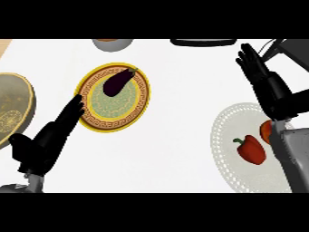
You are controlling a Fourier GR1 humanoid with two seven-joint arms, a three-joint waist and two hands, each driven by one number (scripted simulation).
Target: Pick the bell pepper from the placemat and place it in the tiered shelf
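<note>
Bell pepper: a red bell pepper with a green stem lies on the round white lace-patterned placemat, toward its middle. A second red piece shows just beside it, partly hidden by the right forearm.
Placemat edge: its left rim faces open white counter; its right part is covered by the grey forearm.
Right hand: the black right hand stands above the placemat's upper edge, fingers straight and spread upward, holding nothing, apart from the pepper.
Left hand: the black left hand is at the lower left, fingers straight and relaxed, its fingertips at the left rim of the yellow patterned round plate.
Plate: a dark purple eggplant lies across its upper part.
Left edge: a round brass-coloured dish sits at the view's left border.
Top edge: a pale bowl, a dark oval object and a dark angled frame at the upper right, possibly the shelf.
Open room: bare counter between plate and placemat.
</note>
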